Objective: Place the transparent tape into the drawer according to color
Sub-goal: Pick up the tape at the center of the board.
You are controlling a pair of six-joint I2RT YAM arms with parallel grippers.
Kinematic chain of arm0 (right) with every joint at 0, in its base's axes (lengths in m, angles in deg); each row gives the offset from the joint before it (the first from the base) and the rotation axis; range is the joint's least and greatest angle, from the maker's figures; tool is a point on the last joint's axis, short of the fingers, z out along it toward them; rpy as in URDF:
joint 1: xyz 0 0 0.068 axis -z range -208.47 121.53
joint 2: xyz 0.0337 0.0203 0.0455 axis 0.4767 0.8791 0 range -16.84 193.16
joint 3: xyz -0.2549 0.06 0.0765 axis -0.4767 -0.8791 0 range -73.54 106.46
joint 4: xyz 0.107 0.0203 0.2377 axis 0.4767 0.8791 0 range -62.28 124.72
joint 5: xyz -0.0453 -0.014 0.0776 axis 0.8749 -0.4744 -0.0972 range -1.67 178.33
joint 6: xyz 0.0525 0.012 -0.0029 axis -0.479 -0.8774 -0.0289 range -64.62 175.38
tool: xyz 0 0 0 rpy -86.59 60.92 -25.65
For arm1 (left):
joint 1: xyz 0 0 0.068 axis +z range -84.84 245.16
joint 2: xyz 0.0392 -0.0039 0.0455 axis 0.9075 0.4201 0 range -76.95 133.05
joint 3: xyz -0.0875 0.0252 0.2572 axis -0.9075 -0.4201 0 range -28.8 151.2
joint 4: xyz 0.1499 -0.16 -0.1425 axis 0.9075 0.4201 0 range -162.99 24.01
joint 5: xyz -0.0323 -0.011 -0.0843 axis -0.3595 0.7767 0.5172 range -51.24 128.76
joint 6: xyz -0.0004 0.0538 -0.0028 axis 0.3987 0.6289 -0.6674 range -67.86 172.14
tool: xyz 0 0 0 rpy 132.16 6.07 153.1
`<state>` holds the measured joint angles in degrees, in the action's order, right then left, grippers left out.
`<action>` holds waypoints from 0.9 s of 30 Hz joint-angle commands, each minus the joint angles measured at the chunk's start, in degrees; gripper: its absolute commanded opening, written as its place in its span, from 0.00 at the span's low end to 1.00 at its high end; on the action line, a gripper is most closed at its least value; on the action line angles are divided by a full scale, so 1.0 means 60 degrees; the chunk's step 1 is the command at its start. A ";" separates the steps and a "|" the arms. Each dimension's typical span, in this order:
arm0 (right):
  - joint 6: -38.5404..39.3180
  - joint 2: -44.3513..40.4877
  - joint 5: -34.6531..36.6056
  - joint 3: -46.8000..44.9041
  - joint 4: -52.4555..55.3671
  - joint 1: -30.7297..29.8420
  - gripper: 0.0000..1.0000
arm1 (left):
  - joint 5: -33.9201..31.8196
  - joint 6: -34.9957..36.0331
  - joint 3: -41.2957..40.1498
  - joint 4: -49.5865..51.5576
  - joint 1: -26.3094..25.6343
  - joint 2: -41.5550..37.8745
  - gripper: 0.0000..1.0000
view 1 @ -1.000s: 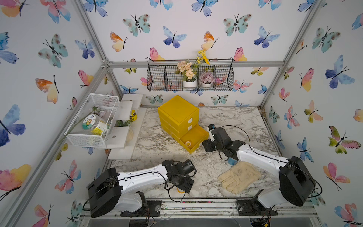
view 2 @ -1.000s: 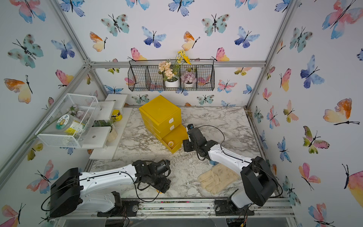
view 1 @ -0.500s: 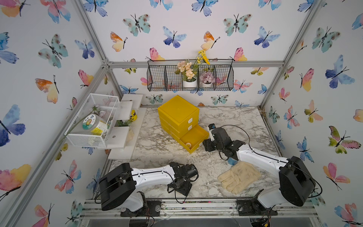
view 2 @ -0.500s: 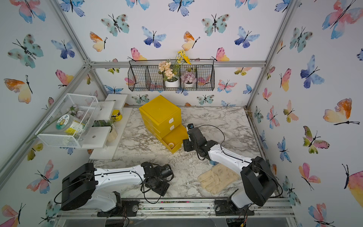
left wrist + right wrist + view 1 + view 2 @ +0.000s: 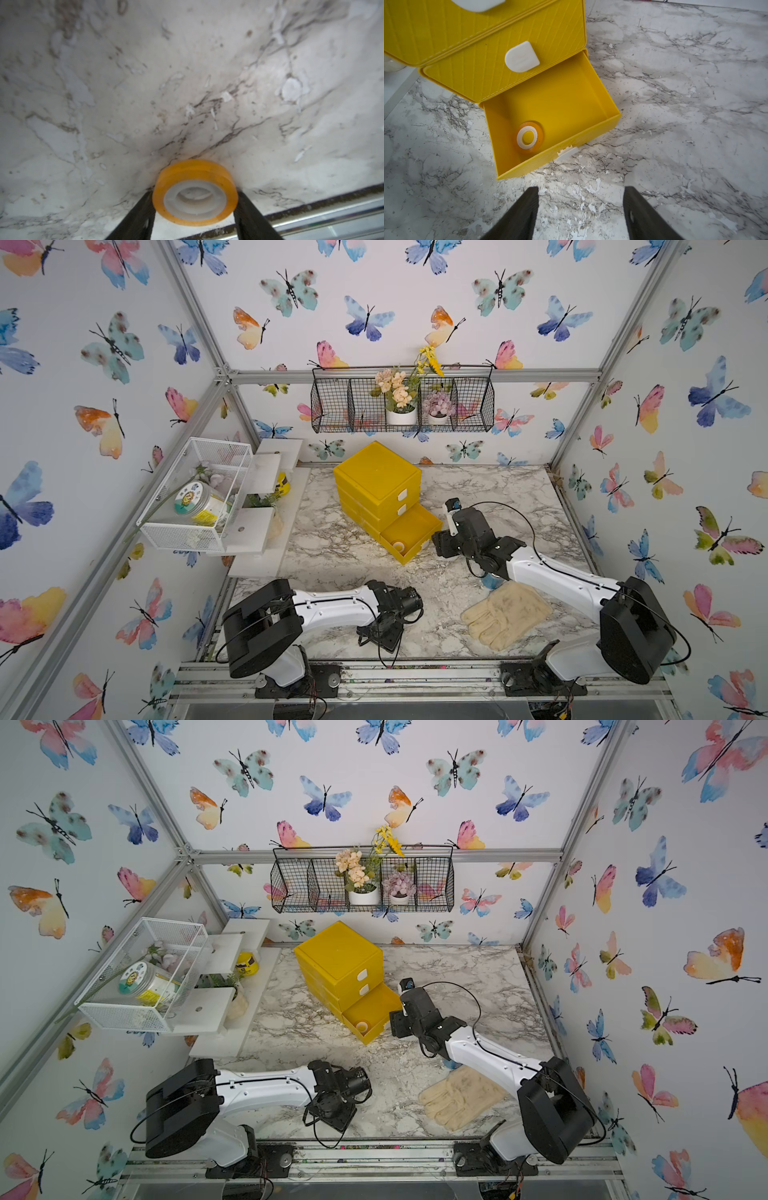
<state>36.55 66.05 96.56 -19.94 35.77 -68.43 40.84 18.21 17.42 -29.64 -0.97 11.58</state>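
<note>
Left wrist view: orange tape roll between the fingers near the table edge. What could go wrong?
1. The left gripper holds the orange see-through tape roll by its curved rim, at the fingertips only; it may slip out, and the marble table's front edge is near.
2. The open right gripper hovers just in front of the open yellow bottom drawer, likely in the delivery path.
3. Another orange roll already lies in that drawer; a drop onto it could bounce.
</note>
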 commanded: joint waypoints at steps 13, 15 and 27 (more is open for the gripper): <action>-0.0009 -0.0104 0.0319 -0.0116 -0.0127 0.0199 0.70 | -0.0403 0.0285 0.0437 -0.0061 0.0185 -0.0027 0.46; -0.0026 -0.0119 0.0328 -0.0120 -0.0127 0.0215 0.70 | -0.0553 0.0358 0.0688 0.0128 0.0411 -0.0214 0.46; -0.0245 -0.0205 0.0516 -0.0116 -0.0127 0.0515 0.70 | -0.1424 0.1089 0.3016 0.0434 0.2332 -0.0888 0.46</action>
<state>35.88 66.05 97.63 -19.94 35.75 -65.88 35.86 22.36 32.35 -28.50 10.97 6.49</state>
